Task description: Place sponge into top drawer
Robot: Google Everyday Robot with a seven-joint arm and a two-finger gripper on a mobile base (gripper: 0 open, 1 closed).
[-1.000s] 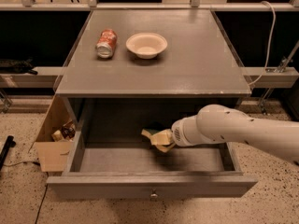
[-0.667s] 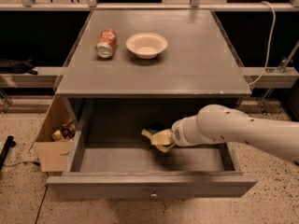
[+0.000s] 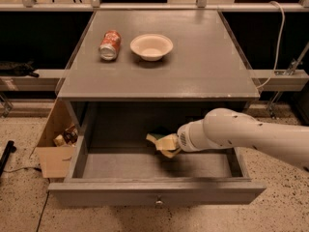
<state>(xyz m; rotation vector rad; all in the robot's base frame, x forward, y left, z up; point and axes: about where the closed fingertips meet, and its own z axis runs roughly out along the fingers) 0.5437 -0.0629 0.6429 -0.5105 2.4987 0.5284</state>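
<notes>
The top drawer is pulled wide open under the grey table, with its small round knob at the centre of the front panel. My gripper reaches in from the right, over the middle of the drawer, a little above its floor. It is opening to let go of the sponge, whose dark green top and yellow body show at the pale fingers. My white arm crosses the drawer's right side and hides that part of it.
On the tabletop a red soda can lies on its side next to a cream bowl. An open cardboard box with small items stands on the floor at the left. A cable hangs at the right.
</notes>
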